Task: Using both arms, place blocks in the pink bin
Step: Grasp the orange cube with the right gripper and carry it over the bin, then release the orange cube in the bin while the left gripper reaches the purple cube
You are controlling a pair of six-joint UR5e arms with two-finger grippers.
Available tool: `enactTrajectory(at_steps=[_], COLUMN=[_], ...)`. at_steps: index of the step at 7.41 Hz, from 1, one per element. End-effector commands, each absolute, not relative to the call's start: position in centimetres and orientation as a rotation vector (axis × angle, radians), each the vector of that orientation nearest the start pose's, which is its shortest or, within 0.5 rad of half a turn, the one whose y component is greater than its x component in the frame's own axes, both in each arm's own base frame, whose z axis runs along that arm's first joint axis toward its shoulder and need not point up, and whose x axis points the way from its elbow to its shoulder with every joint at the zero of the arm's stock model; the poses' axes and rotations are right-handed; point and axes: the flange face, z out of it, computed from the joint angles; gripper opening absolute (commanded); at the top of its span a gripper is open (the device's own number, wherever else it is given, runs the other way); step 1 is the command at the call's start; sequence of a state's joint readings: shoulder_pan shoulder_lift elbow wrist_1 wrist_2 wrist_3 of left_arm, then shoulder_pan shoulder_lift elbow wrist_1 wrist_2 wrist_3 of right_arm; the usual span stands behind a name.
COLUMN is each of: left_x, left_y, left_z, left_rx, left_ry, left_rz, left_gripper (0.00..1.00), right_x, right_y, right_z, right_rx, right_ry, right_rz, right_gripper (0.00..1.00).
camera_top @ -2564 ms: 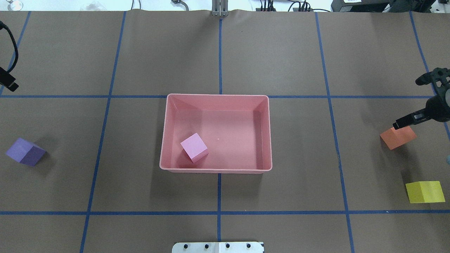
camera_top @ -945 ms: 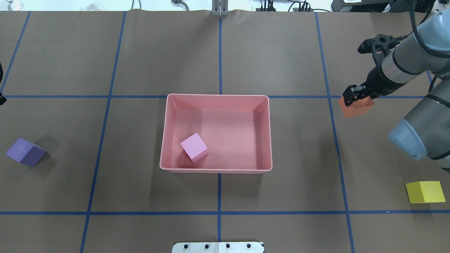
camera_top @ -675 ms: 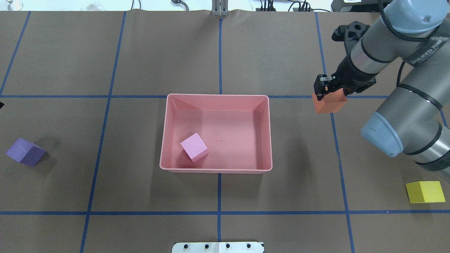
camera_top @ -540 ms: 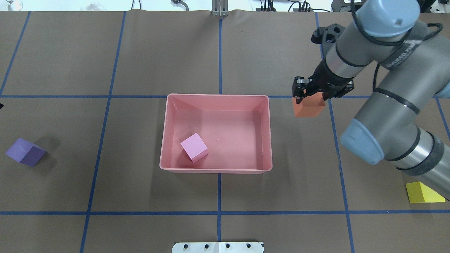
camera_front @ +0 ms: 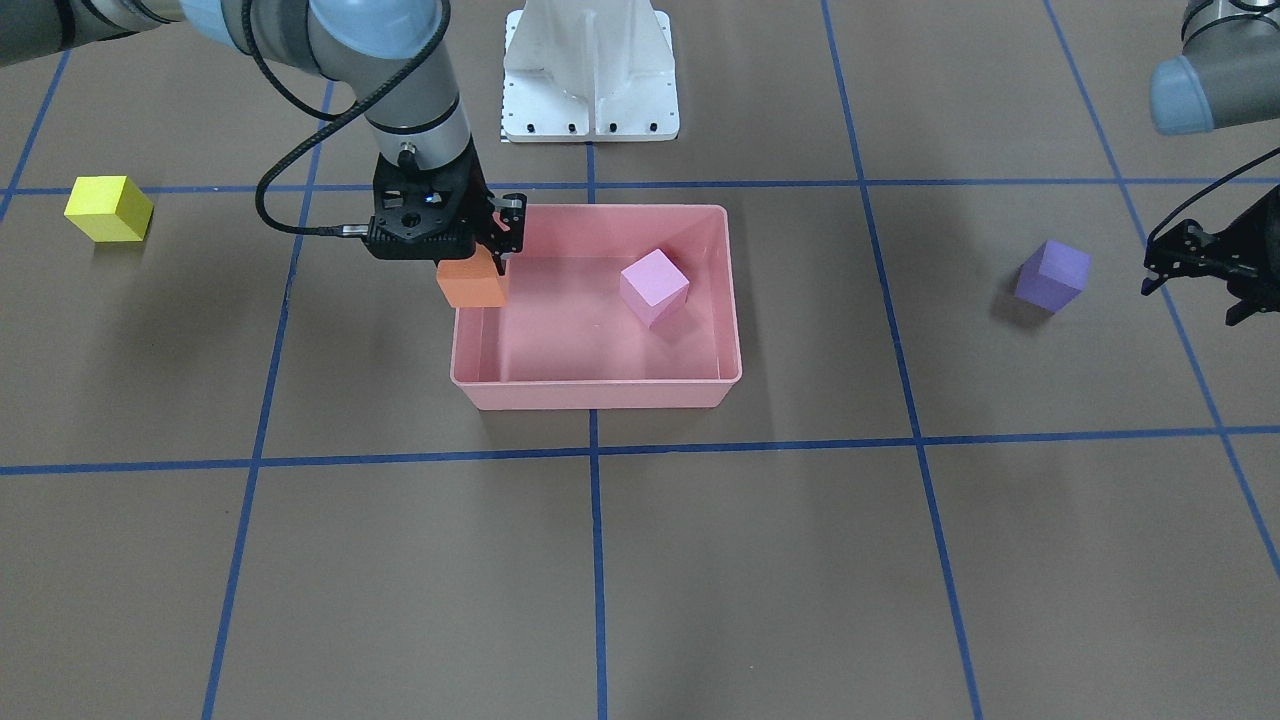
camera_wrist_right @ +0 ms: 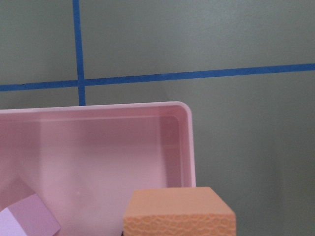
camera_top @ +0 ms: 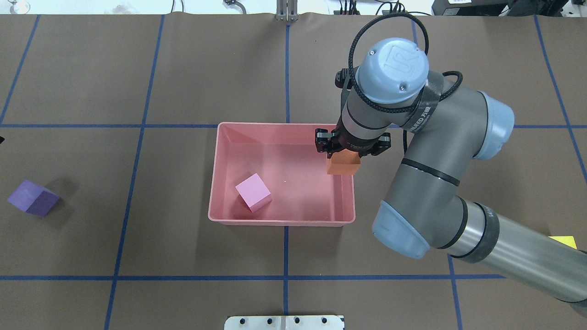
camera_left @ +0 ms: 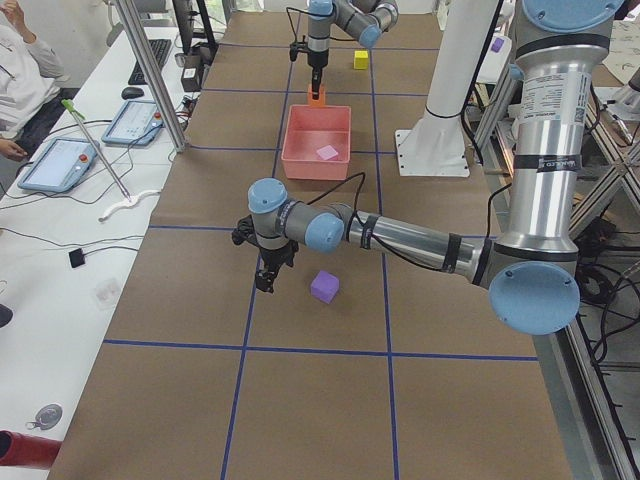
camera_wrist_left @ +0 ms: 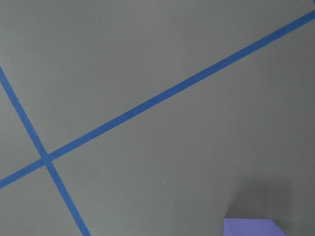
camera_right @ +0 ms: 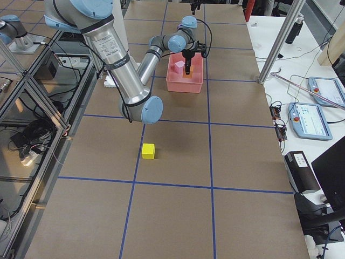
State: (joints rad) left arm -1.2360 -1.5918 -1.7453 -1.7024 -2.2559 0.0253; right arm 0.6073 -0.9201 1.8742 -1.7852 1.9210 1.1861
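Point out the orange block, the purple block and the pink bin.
orange block (camera_top: 341, 167), overhead view, its exposed face below the gripper.
purple block (camera_front: 1050, 275), front-facing view, its middle.
pink bin (camera_front: 560, 394), front-facing view, its near outer wall.

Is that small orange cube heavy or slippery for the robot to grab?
Probably light: the right pincer holds the small matte orange cube by its top alone. Its pitted, foam-like face suggests grip, not slipperiness. Flat sides make rolling unlikely.

In the overhead view the bin (camera_top: 284, 123) sits mid-frame. The first block (camera_top: 253, 192) lies in its lower left part. The second block (camera_top: 341, 166) hangs over the bin's right wall, under the right gripper (camera_top: 343, 156). The third block (camera_top: 33, 198) lies on the table at far left. The fourth block (camera_top: 563, 240) lies at the right edge, lower down.
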Motion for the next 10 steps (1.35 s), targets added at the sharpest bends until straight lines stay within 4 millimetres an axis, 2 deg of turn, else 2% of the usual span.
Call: enactTrajectory(at_steps=[1, 3, 5, 7, 8, 9, 10], left_x=[10.2, 9.4, 9.9, 13.0, 14.3, 16.3, 18.5], left_y=[-50.7, -47.7, -45.9, -42.1, -40.2, -39.4, -38.9], left_z=[54.9, 57.5, 57.3, 58.4, 59.2, 59.7, 60.0], left_rx=[0.193, 0.246, 0.271, 0.305, 0.325, 0.327, 0.322], left_ry=[0.733, 0.744, 0.834, 0.886, 0.884, 0.839, 0.791], left_rz=[0.392, 0.410, 0.370, 0.409, 0.454, 0.455, 0.447], left_gripper=[1.00, 1.00, 1.00, 1.00, 1.00, 1.00, 1.00], right_x=[-46.0, -45.0, -40.1, -36.8, -34.4, -32.5, -31.4], right_y=[-42.4, -42.8, -47.0, -49.0, -49.0, -49.3, -49.9], right_z=[17.5, 17.1, 18.4, 22.4, 24.8, 26.1, 26.6], right_rx=[0.083, 0.094, 0.080, 0.123, 0.154, 0.151, 0.145], right_ry=[-0.805, -0.812, -0.827, -0.785, -0.766, -0.764, -0.771], right_rz=[0.071, 0.076, 0.058, -0.040, -0.116, -0.126, -0.130], right_gripper=[1.00, 1.00, 1.00, 1.00, 1.00, 1.00, 1.00])
